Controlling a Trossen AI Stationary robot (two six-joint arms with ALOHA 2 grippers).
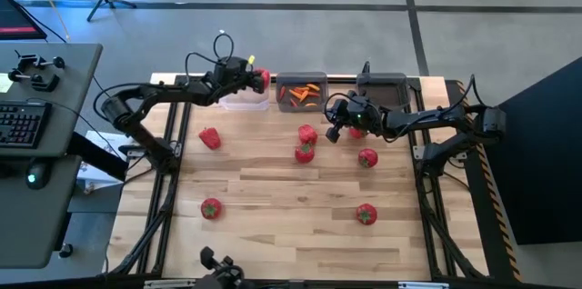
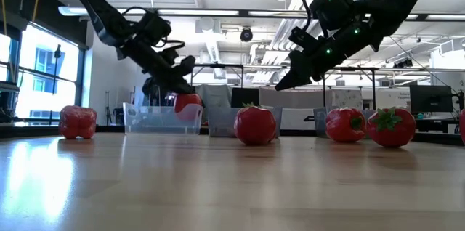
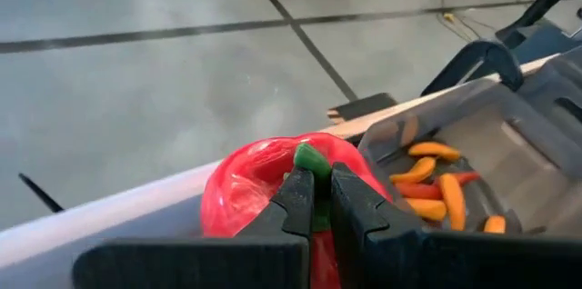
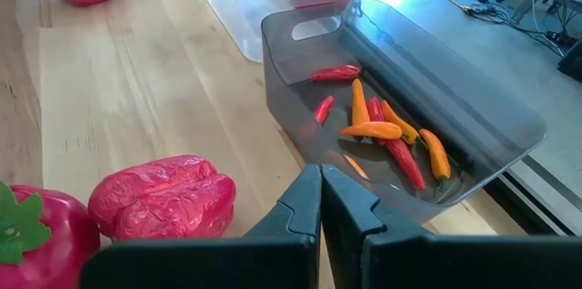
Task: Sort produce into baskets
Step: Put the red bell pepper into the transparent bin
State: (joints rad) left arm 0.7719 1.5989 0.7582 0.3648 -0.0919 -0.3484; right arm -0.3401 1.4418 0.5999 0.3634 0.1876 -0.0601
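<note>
Left tool [image 3: 314,200] was clamped on a red bell pepper's [image 3: 250,184] stem above the clear basket [image 2: 161,118]; next, release; right tool [image 4: 320,200] shut, empty.

Produce and three baskets on the table, high view.
A red pepper [image 1: 262,78] hung above the clear basket [image 1: 244,101] at upper centre; orange-red pieces [image 1: 301,94] filled the middle grey basket [image 1: 301,80]; tomatoes [image 1: 366,214] and peppers [image 1: 210,138] lay scattered below.
</note>
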